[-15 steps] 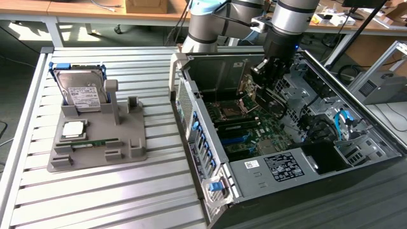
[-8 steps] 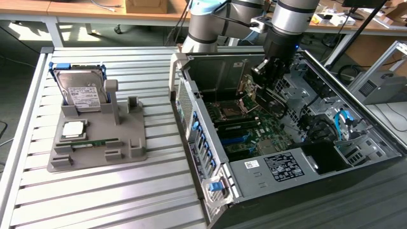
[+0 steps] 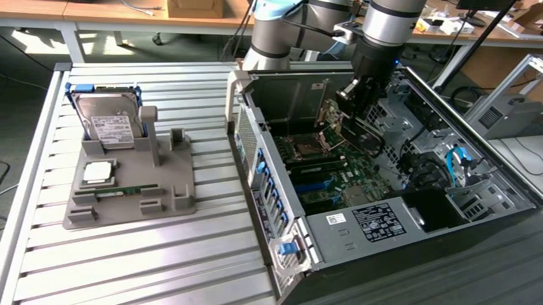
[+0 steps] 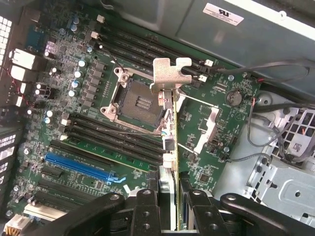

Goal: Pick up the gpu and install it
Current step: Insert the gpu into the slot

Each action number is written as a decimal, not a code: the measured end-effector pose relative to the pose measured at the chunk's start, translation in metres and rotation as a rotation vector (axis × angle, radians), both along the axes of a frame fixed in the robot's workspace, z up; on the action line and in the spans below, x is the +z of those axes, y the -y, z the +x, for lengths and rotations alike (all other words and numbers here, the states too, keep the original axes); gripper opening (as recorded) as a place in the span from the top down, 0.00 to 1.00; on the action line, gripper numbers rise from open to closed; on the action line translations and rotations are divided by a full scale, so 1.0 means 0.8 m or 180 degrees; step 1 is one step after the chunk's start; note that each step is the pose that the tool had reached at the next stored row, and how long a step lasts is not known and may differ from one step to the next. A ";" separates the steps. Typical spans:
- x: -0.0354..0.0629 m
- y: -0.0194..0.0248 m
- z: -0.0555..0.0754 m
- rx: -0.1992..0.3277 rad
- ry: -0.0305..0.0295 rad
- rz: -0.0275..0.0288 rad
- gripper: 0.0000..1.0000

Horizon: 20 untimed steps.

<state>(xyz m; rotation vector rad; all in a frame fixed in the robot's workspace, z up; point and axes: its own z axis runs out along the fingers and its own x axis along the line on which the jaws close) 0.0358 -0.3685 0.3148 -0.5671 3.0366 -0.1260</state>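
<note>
The black two-fingered tool (image 4: 170,199) is partly closed, pinching the gpu (image 4: 169,132), a thin dark circuit card with a silvery metal bracket at its far end. The card is held edge-on and reaches out beyond the fingertips over the green motherboard (image 4: 83,73) inside the open grey computer case (image 3: 280,190). The long blue expansion slot (image 4: 81,167) lies off to one side of the tool, not under the card. Lowered from here, the card's edge would likely strike the metal-framed square processor socket (image 4: 135,101) or the black memory slots (image 4: 113,135). The narrow pinch could let it twist. Loose dark cables (image 4: 251,129) on the tool's other side might snag.
</note>
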 end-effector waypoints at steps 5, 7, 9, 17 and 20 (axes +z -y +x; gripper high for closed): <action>0.000 0.0000 0.000 0.0079 0.0000 0.0000 0.73; 0.000 0.0000 0.000 0.0104 0.0000 0.0000 0.73; 0.000 0.0000 0.000 0.0130 0.0000 0.0000 0.73; 0.000 0.0000 0.000 0.0246 0.0000 0.0000 0.73; 0.000 0.0000 0.000 0.0293 0.0000 0.0000 0.73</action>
